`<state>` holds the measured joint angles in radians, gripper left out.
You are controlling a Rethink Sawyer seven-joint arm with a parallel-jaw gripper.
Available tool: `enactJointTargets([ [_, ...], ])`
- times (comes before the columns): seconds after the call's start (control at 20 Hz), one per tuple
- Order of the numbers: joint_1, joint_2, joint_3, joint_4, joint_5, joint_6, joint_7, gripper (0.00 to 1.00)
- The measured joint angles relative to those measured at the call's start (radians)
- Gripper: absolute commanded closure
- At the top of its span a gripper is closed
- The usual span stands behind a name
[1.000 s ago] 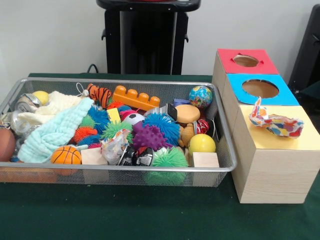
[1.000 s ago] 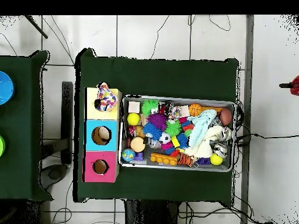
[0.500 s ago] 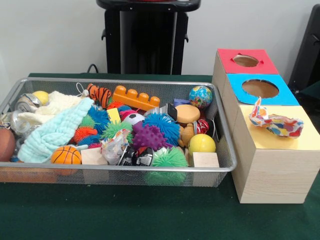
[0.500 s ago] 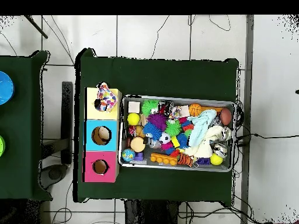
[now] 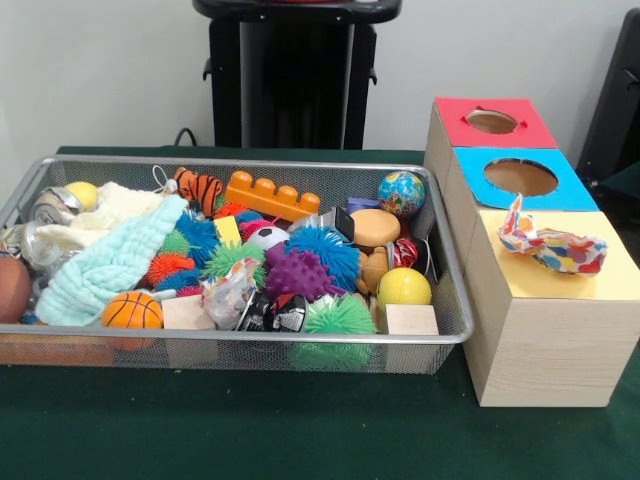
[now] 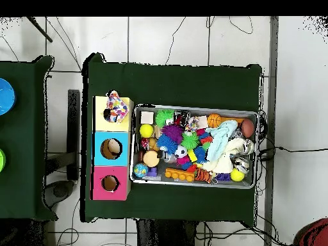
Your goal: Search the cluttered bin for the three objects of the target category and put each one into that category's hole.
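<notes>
The wire-mesh bin (image 5: 240, 162) sits on the green table, full of toys; it also shows in the overhead view (image 6: 192, 107). One dotted white cloth (image 5: 551, 246) lies crumpled on the yellow top of the wooden box (image 5: 545, 340) and covers its hole; the overhead view shows it too (image 6: 115, 106). A crumpled pale printed piece (image 5: 226, 291) lies in the bin's front middle; I cannot tell if it is a dotted cloth. No other dotted cloth shows. The arm and gripper are out of both views; only the black pedestal (image 5: 292, 75) shows.
The blue-topped box (image 5: 520, 178) and red-topped box (image 5: 491, 121) stand behind the yellow one with open holes. A mint towel (image 5: 110, 262), cream knitted cloth (image 5: 115, 205), orange brick (image 5: 270, 195), spiky balls and a yellow ball (image 5: 403, 288) crowd the bin. A red shape (image 6: 315, 234) is at the overhead corner.
In the overhead view a red shape at the right edge left, and a red shape now shows at the bottom right corner. The bin, boxes and cloth have not moved.
</notes>
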<state>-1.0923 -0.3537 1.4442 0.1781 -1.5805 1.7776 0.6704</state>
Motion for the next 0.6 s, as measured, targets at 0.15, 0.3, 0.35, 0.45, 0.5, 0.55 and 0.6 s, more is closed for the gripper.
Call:
enactJointTargets([
  [0.15, -0.052, 0.025, 0.232, -0.025, -0.256, 0.0, -0.111, 0.0],
  [0.3, -0.091, 0.063, 0.448, -0.044, -0.464, 0.0, -0.208, 0.0],
  [0.35, -0.098, 0.074, 0.494, -0.045, -0.501, 0.0, -0.226, 0.0],
  [0.45, -0.113, 0.108, 0.621, -0.046, -0.594, -0.007, -0.268, 0.0],
  [0.5, -0.116, 0.119, 0.66, -0.046, -0.62, -0.011, -0.278, 0.0],
  [0.55, -0.118, 0.131, 0.696, -0.046, -0.644, -0.016, -0.285, 0.0],
  [0.6, -0.119, 0.136, 0.714, -0.046, -0.655, -0.019, -0.288, 0.0],
])
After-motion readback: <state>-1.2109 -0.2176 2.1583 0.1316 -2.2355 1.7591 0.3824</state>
